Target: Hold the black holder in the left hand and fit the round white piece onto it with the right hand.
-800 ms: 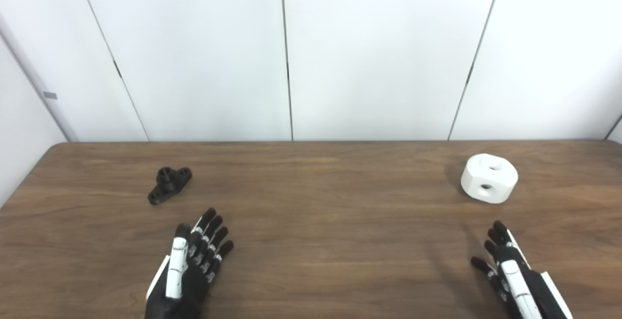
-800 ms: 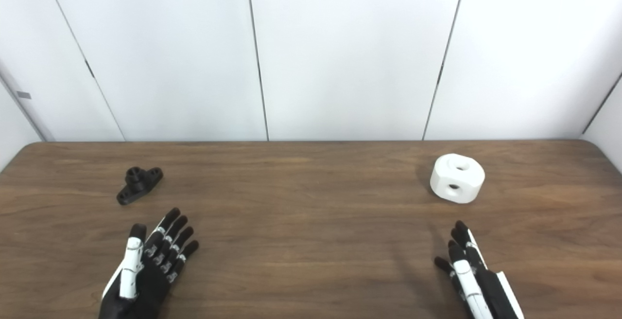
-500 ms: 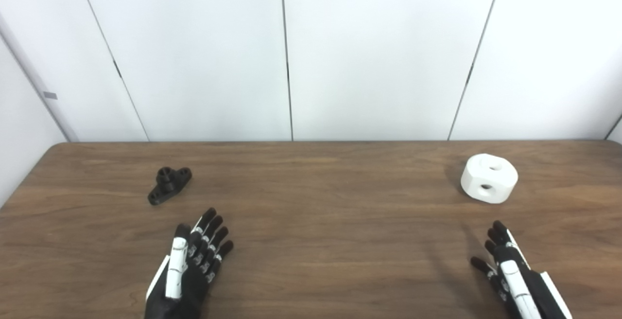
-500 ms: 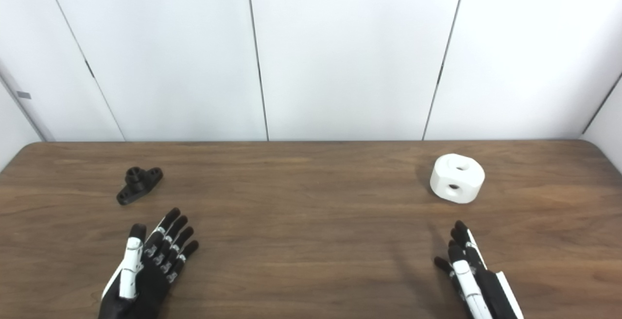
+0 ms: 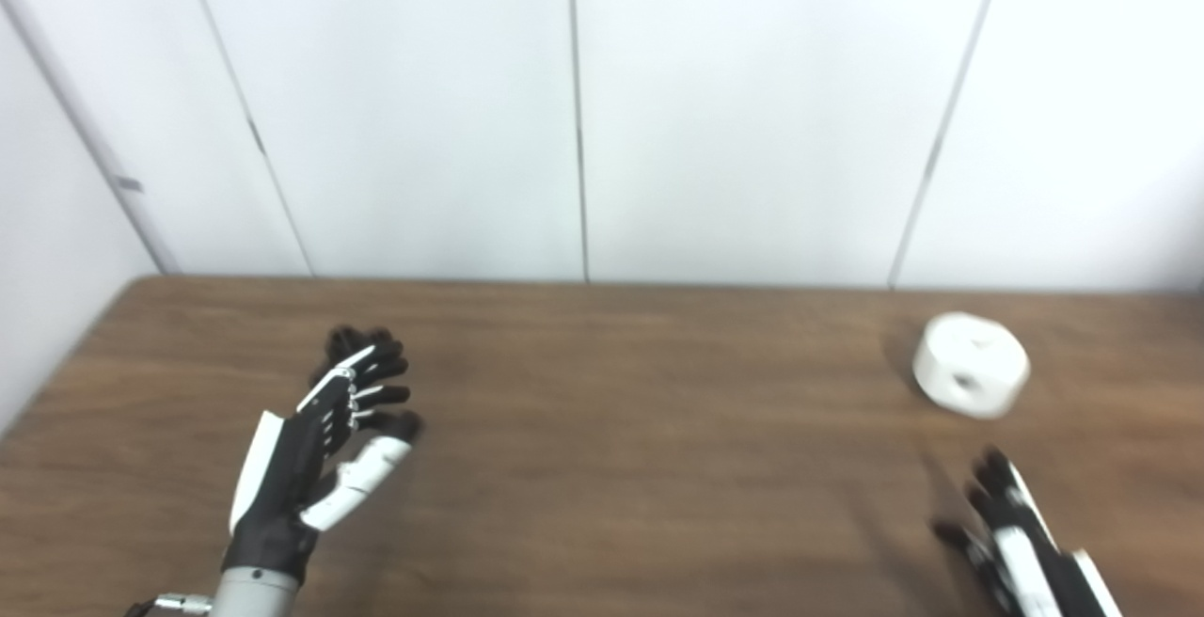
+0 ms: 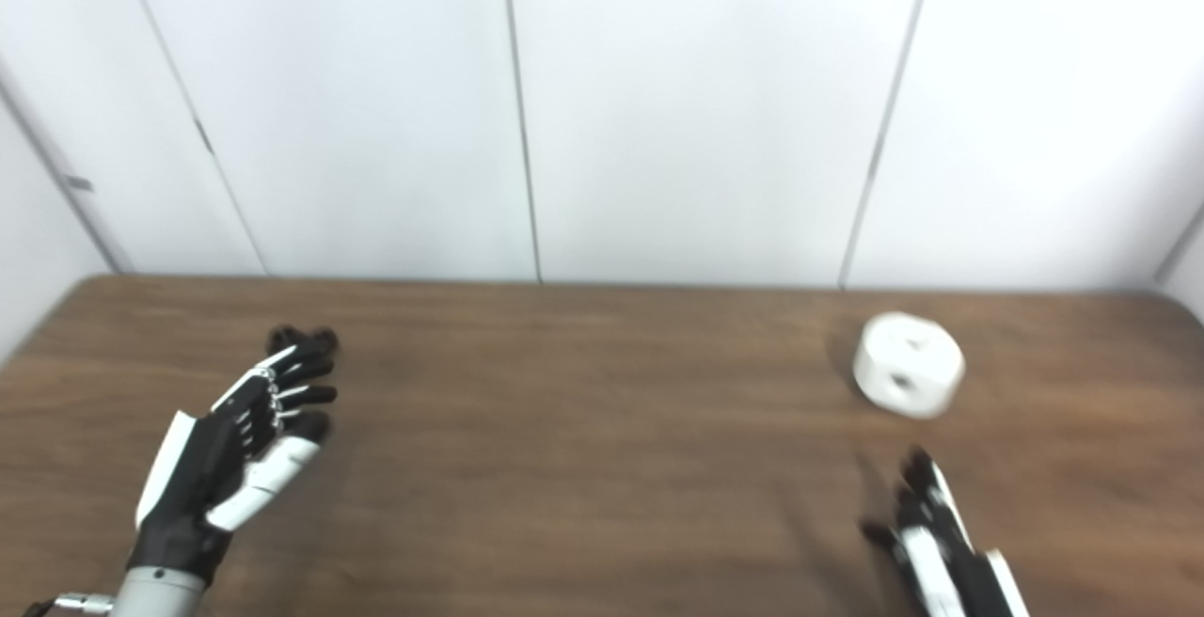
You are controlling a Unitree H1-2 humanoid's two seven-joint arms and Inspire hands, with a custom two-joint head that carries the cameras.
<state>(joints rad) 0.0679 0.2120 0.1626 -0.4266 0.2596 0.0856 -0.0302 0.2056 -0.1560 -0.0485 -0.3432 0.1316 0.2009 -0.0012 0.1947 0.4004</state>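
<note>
The round white piece [image 5: 972,376] lies on the wooden table [image 5: 640,429] at the far right, with holes in its top and side. My left hand [image 5: 324,429] is raised on its edge at the left, open with fingers spread, and touches nothing. It covers the spot where the black holder lies. Only a dark bit [image 6: 318,340] shows past the fingertips, and I cannot tell whether that is the holder. My right hand [image 5: 1021,546] rests low at the bottom right, open, a hand's length short of the white piece.
White wall panels [image 5: 583,109] stand right behind the table's far edge. The table's left edge runs well to the left of my left hand. Bare wood lies between the two hands.
The camera has shifted a little. My left hand has lifted, turned on its edge and moved forward to the black holder, hiding it. The right hand has stayed in place.
</note>
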